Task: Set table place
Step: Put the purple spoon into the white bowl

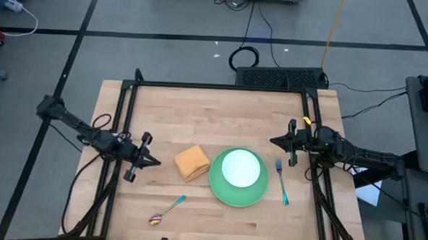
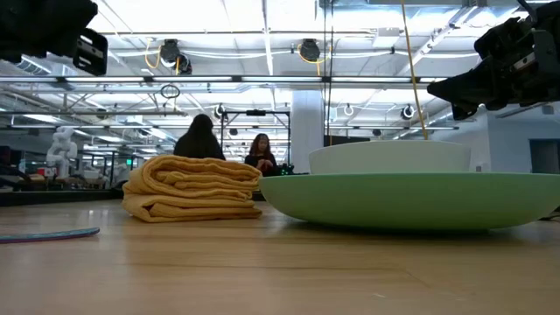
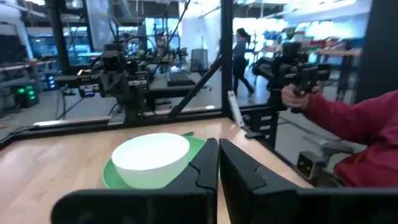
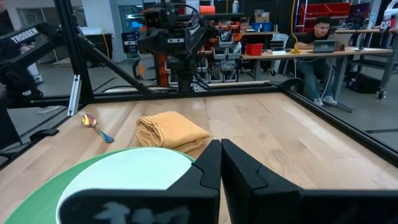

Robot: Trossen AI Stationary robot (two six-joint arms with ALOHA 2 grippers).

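A white bowl [image 1: 240, 168] sits inside a large green plate [image 1: 227, 192] on the table's near middle. A folded orange napkin [image 1: 191, 162] lies on the table just left of the plate. A blue-handled fork [image 1: 281, 181] lies right of the plate. A teal-handled spoon with a reddish bowl [image 1: 166, 210] lies near the front edge, left of the plate. My left gripper [image 1: 153, 161] is shut and empty, left of the napkin, above the table. My right gripper [image 1: 275, 142] is shut and empty, beyond the fork.
A black frame [image 1: 219, 86] runs around the table's far and side edges. Bare wood lies across the far half of the table [image 1: 214, 116]. A person in a red sleeve [image 3: 348, 118] holds a device beyond the table's side. Other people sit in the room behind.
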